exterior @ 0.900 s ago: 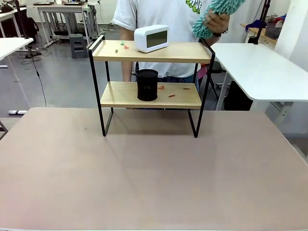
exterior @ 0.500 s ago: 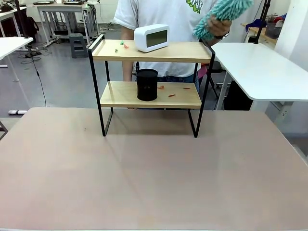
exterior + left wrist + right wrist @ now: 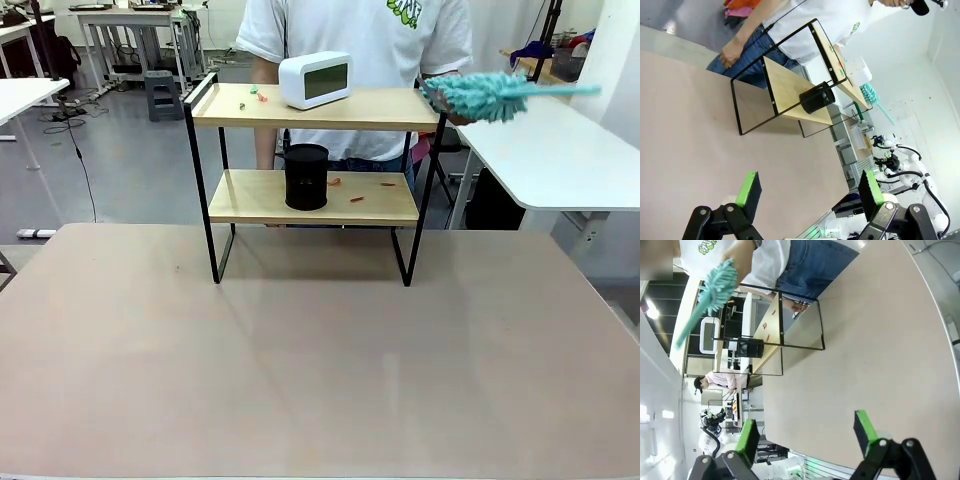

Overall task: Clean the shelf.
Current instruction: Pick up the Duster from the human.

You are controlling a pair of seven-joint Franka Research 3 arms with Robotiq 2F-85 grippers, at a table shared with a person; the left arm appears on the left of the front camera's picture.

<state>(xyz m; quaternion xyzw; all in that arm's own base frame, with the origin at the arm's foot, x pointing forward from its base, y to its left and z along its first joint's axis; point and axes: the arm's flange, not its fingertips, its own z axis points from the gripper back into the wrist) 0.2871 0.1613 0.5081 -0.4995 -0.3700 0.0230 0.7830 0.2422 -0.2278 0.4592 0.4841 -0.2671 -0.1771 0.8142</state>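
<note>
shelf (image 3: 385, 108) well beyond both | left fingers (image 3: 748, 187) spread, empty | right fingers (image 3: 864, 429) spread, empty

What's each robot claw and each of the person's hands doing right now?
Left gripper: open, empty.
Right gripper: open, empty.
Person's raised hand: holding the teal duster.
Person's lowered hand: by the hip, apparently empty.

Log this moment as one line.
left gripper open | right gripper open | person holds duster by shelf top right corner | scraps on both boards
</note>
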